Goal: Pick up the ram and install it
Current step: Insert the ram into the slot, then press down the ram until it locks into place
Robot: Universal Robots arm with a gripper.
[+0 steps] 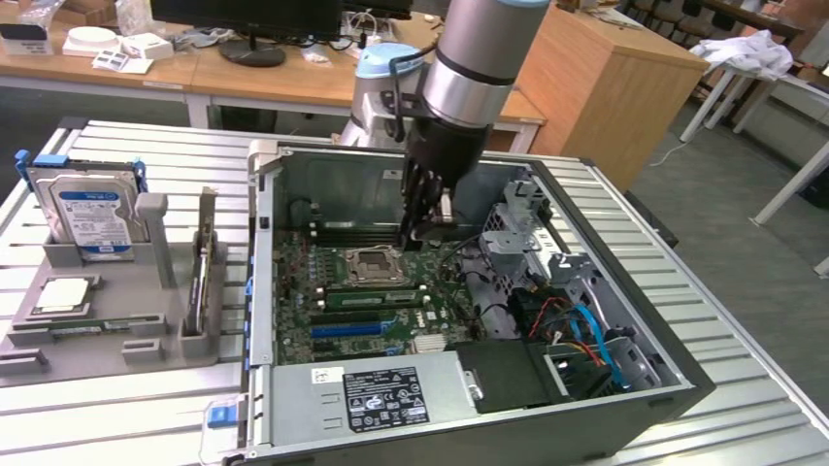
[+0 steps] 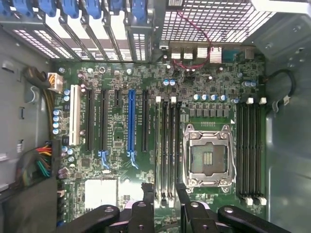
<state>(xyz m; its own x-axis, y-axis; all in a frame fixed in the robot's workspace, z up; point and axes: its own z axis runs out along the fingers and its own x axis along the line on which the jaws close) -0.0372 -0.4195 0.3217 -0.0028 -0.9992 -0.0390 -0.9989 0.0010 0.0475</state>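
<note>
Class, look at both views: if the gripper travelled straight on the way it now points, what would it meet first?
Most likely the black memory slots beside the processor socket on the motherboard; the gripper hangs right above them. How far above is unclear.

Thin green ram [image 1: 372, 296] standing on edge on motherboard [image 1: 301, 283], just beside processor socket [image 1: 376, 264].

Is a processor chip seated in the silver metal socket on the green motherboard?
No, the silver metal socket shows bare contacts inside.
</note>
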